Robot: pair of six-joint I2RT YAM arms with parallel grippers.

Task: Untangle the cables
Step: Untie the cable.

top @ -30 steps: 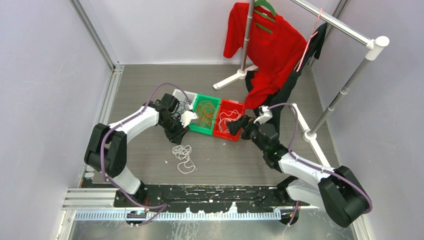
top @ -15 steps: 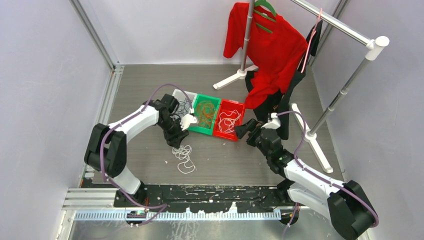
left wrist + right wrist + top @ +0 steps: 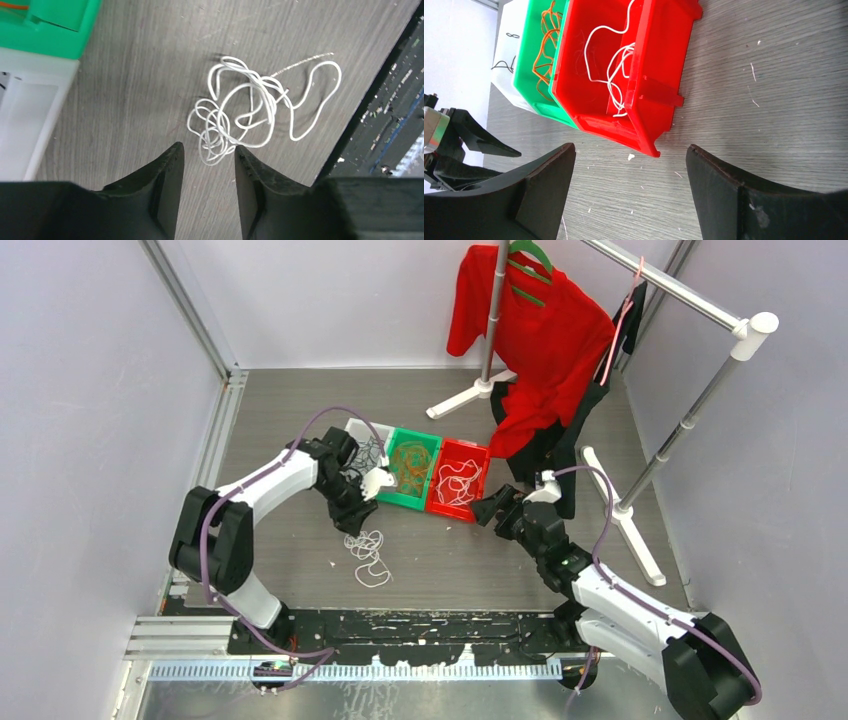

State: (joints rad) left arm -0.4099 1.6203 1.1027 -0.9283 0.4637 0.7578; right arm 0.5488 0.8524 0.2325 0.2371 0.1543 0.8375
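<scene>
Grey table (image 3: 125, 90) carries white cables (image 3: 250, 112) at 12 o'clock off the left fingers (image 3: 167, 190), narrowly parted, empty; right fingers (image 3: 544, 185) gape empty, farther.

Three bins stand in a touching row near the middle of the counter (image 3: 280, 400): the left bin (image 3: 358, 430), the middle bin (image 3: 403, 502) and the right bin (image 3: 452, 512). Cables (image 3: 616, 65) lie inside each of them. In front of the row, towards the arm bases, a loose tangle (image 3: 367, 555) lies on the counter. The left claw (image 3: 352, 520) hangs between the left bin and the tangle, over the tangle's far edge. The right claw (image 3: 487, 510) sits just beside the right bin's near right corner. Behind and to the right of the row stands a clothes rack (image 3: 690, 300) with garments (image 3: 530, 330) hanging from it.
</scene>
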